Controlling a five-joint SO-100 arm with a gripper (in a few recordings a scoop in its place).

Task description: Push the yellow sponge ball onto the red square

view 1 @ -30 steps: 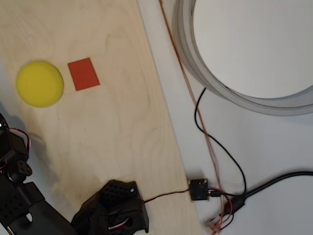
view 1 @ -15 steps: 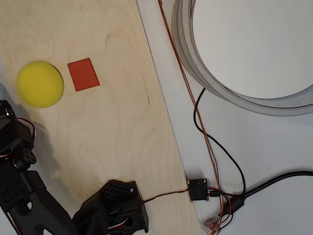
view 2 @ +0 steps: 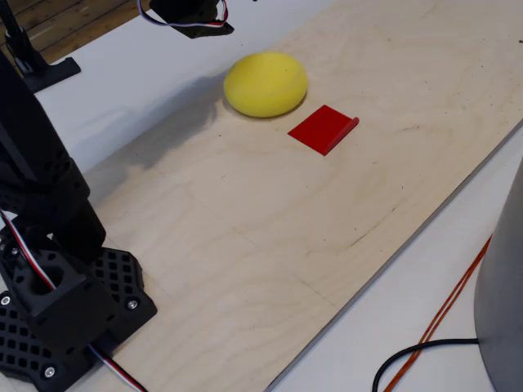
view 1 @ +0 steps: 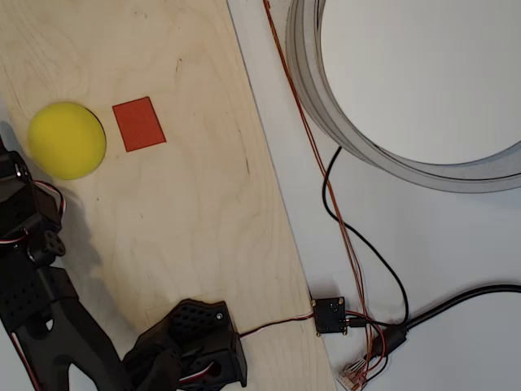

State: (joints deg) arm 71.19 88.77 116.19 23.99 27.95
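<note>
The yellow sponge ball (view 1: 67, 140) rests on the wooden board (view 1: 187, 204) near its left side in the overhead view. The red square (view 1: 139, 124) lies flat just right of it, with a narrow gap between them. In the fixed view the ball (view 2: 265, 84) sits up and left of the red square (view 2: 324, 129), whose right edge lifts slightly. My black gripper (view 2: 194, 18) hangs at the top edge, above and left of the ball and apart from it. Its fingers are cropped there. The arm's wrist (view 1: 28, 213) stands below and left of the ball.
A large grey ring (view 1: 326, 106) fills the upper right on the white table. Orange and black cables (view 1: 350, 236) run to a small circuit board (view 1: 330, 315). The arm's base (view 1: 195, 342) sits at the board's lower edge.
The arm has moved up the left edge of the overhead view, closer to the yellow ball. The ball and the red square have stayed in place.
</note>
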